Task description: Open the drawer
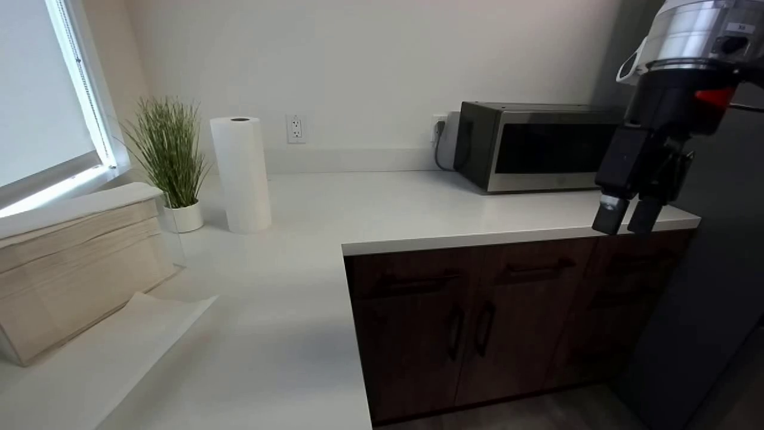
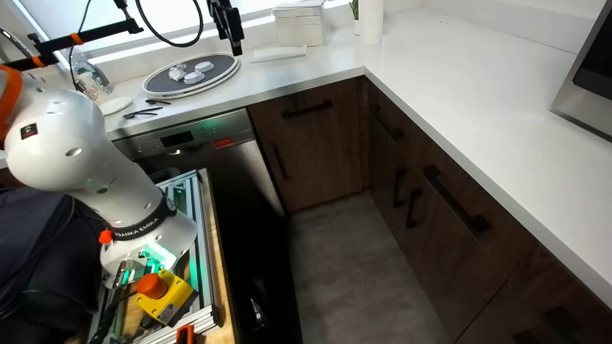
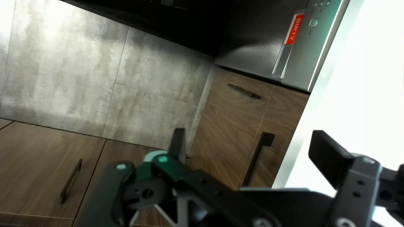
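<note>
A shallow dark brown drawer front [image 3: 284, 119] sits just under the white counter, beside the dishwasher. It is shut, so no inner box shows. It has a dark horizontal handle [image 2: 306, 110], and the same front shows in an exterior view [image 2: 311, 120]. Other shallow drawer fronts [image 1: 412, 266] under the side counter are shut too; which one is the task's drawer I cannot tell for sure. My gripper [image 3: 247, 138] is open and empty, with the handle beside the dishwasher seen between its fingers, apart from them. In both exterior views it hangs in the air, fingers down [image 1: 627, 222] [image 2: 236, 48].
The dishwasher [image 2: 210, 162] stands left of that drawer. Cabinet doors with vertical handles [image 1: 456, 334] are below the drawers. On the counter are a microwave [image 1: 495, 149], a paper towel roll [image 1: 242, 179], a plant [image 1: 173, 155], a napkin stack [image 2: 299, 26] and a round board [image 2: 158, 88].
</note>
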Robot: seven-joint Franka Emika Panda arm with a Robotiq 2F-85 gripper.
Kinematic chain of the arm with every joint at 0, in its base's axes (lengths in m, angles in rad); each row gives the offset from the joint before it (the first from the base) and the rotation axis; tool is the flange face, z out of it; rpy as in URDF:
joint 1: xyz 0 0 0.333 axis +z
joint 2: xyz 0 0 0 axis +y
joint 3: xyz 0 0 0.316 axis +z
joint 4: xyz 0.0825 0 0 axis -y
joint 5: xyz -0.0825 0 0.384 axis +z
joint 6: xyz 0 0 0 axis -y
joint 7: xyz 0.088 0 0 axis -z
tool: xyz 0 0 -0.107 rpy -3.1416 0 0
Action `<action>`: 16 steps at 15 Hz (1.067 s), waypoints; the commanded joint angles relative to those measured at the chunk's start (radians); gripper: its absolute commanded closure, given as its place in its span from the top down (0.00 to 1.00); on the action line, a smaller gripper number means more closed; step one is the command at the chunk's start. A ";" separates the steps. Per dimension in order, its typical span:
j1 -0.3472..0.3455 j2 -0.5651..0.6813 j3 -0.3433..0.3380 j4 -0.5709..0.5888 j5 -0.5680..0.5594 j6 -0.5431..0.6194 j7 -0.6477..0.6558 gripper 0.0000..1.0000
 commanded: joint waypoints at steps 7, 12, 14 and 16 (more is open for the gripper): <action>-0.017 0.027 0.018 0.013 0.019 0.016 0.001 1.00; -0.047 0.186 0.092 0.046 -0.028 0.298 0.086 1.00; -0.074 0.257 0.121 0.041 -0.081 0.429 0.147 1.00; -0.084 0.332 0.135 0.042 -0.108 0.541 0.204 1.00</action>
